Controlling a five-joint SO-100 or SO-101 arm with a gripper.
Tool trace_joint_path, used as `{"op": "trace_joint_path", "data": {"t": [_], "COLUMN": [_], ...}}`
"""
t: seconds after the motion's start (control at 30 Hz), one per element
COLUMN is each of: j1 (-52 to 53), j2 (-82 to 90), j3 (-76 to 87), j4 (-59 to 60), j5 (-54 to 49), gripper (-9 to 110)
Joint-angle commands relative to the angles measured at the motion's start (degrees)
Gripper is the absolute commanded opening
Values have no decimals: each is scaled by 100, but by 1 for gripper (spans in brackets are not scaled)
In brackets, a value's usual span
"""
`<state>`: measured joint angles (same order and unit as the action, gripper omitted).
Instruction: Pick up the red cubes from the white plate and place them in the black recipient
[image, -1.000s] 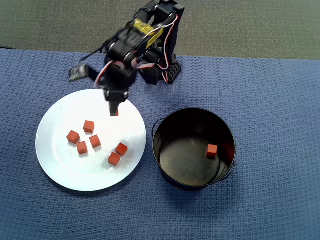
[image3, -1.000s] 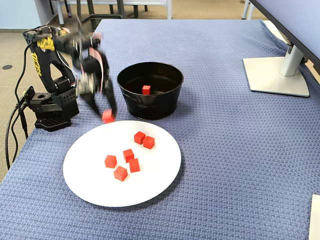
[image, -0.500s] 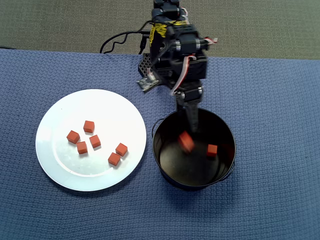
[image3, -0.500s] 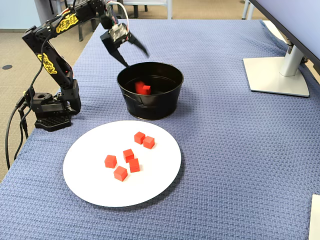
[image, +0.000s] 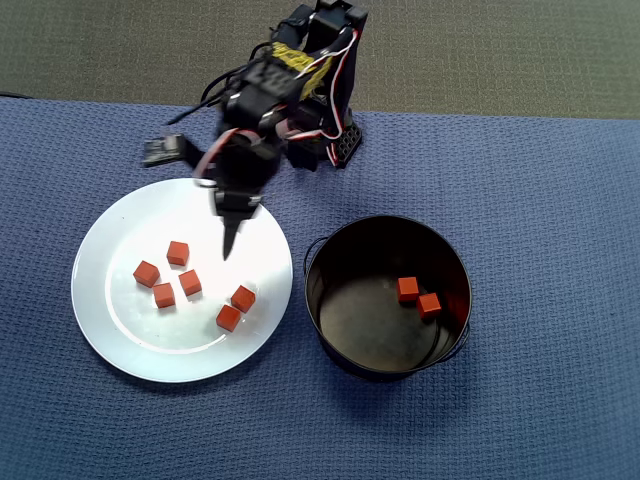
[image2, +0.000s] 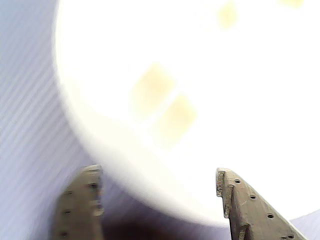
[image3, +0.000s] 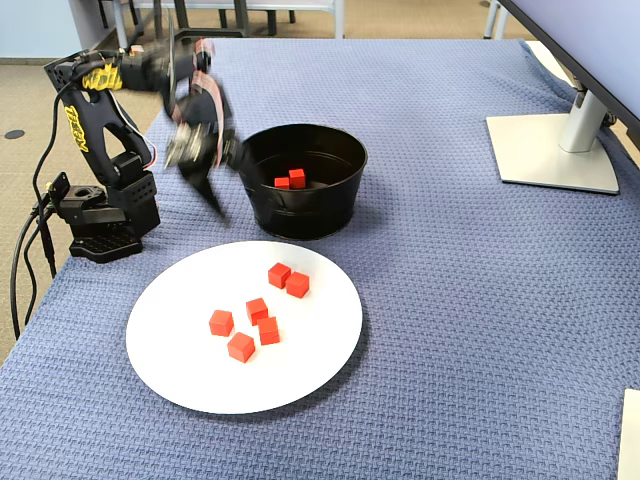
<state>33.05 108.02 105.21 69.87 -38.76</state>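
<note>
Overhead view: six red cubes (image: 190, 283) sit on the white plate (image: 110, 240), bunched near its middle. Two more lie in the black recipient (image: 345, 235), which stands at 3 o'clock from the plate. The gripper (image: 231, 240) hangs over the plate's 1 o'clock side, empty.

Wrist view: very bright and blurry. The two fingers (image2: 245, 210) stand apart with nothing between them. Two pale squares (image2: 165, 102), probably cubes, lie close to each other.

Fixed view: the arm is blurred, so it is likely swinging. The gripper (image3: 212, 200) sits high, between pot and plate.

Risk, crowding: the cubes are close. Wide fingers could push a neighbor away or grab two.

Risk, slippery plate: a nudged cube may slide off.

Risk, pot rim: a low swing could bump it.
</note>
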Motion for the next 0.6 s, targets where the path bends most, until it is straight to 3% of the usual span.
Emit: {"op": "trace_joint_path", "data": {"t": [0.0, 0.33, 0.57], "j1": [721, 1327, 1512], "j2": [-422, -1696, -2065], "j3": [114, -193, -185], "j4": [-554, -1028, -1494], "j5": [-501, -1134, -967], "gripper": [19, 12, 19]}}
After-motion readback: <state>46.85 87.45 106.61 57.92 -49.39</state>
